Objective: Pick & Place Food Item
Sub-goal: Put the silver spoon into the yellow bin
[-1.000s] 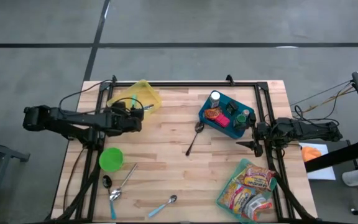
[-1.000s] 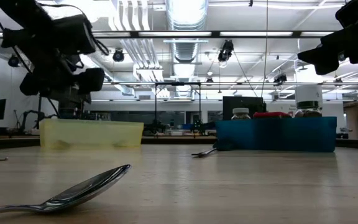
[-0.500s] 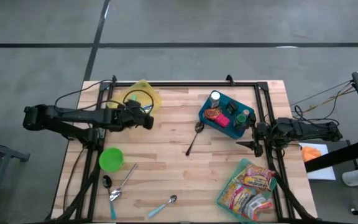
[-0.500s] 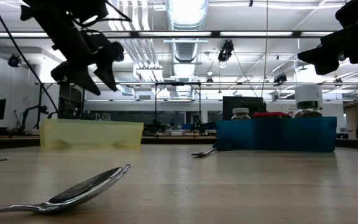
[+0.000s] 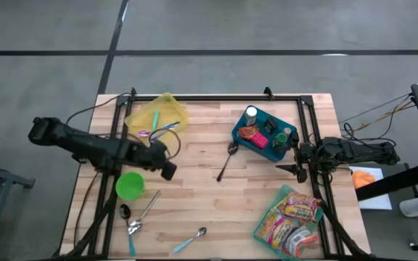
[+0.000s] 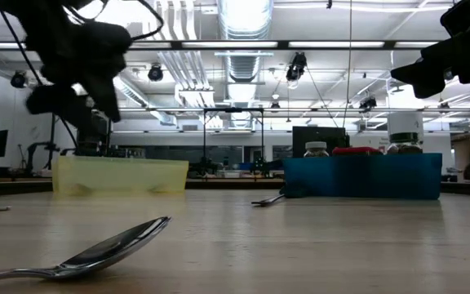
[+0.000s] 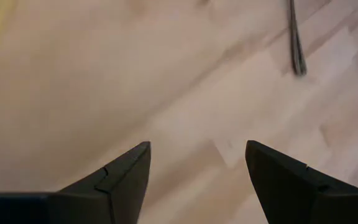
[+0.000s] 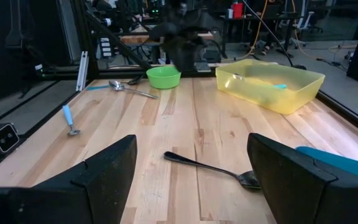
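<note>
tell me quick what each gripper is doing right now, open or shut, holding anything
Left gripper: open, holding nothing, above bare table wood near the green bowl.
Right gripper: open, holding nothing, waiting at the table's right edge beside the blue bin.

The table point(image 5: 194, 188) is showing pale wood planks with a smooth, faintly satin finish. A spoon point(image 6: 96, 253) of polished metal is gleaming on it, while the yellow bin point(image 8: 269, 84) is looking like translucent glossy plastic. Near the right end effector point(image 5: 290, 169), snack packets point(image 5: 290, 217) are shining like glossy printed film.
</note>
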{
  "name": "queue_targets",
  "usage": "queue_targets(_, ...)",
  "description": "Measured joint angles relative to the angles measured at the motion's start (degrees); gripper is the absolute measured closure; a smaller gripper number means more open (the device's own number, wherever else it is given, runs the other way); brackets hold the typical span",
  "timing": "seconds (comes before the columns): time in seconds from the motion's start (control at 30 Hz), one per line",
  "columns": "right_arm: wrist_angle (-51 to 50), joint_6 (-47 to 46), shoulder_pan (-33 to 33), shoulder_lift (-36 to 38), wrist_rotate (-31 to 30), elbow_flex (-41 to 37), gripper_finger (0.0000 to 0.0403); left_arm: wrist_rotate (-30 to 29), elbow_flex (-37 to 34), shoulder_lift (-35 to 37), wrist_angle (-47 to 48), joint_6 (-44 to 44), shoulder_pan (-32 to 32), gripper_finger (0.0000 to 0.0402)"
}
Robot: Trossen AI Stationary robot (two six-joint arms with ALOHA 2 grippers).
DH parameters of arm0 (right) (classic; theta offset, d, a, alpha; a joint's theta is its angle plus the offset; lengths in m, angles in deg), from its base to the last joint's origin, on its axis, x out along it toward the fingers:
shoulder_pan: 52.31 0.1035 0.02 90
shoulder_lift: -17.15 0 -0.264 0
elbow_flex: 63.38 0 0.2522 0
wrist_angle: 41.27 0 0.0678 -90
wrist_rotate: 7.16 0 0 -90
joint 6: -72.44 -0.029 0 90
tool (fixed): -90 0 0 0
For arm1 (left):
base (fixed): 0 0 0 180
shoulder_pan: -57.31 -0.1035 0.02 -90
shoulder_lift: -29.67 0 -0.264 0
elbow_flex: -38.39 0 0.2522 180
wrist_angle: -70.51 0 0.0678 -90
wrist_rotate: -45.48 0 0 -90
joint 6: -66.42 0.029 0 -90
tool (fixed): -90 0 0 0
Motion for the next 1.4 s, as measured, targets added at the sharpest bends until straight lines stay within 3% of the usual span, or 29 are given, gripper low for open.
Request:
queue_targets(0.23, 0.00, -0.02, -0.01, 0.00, 0.02, 0.00, 0.0100, 0.44, 1.02, -2.32, 1.88, -18.42, 14.18, 0.0138)
queue_targets(0.43, 0.00, 0.04, 0.00, 0.01, 0.01, 0.00, 0.0100, 4.31, 9.80, -9.75, 13.25, -33.11, 22.15, 0.0138)
queue_targets(0.63, 0.00, 0.02, -0.02, 0.00, 0.00, 0.00, 0.0100, 11.16, 21.53, -20.48, 24.36, -34.89, 24.99, 0.0138)
queue_targets(0.8, 0.01, 0.03, -0.01, 0.00, 0.01, 0.00, 0.0100, 15.62, 25.62, -26.27, 26.68, -32.81, 26.58, 0.0138)
queue_targets(1.03, 0.02, -0.05, -0.01, 0.02, 0.01, 0.00, 0.0100, 15.62, 24.11, -27.44, 25.91, -37.94, 30.94, 0.0138)
queue_targets(1.4, 0.02, -0.01, -0.02, 0.01, 0.00, 0.00, 0.0100, 14.48, 18.40, -27.48, 16.19, -44.21, 36.98, 0.0138)
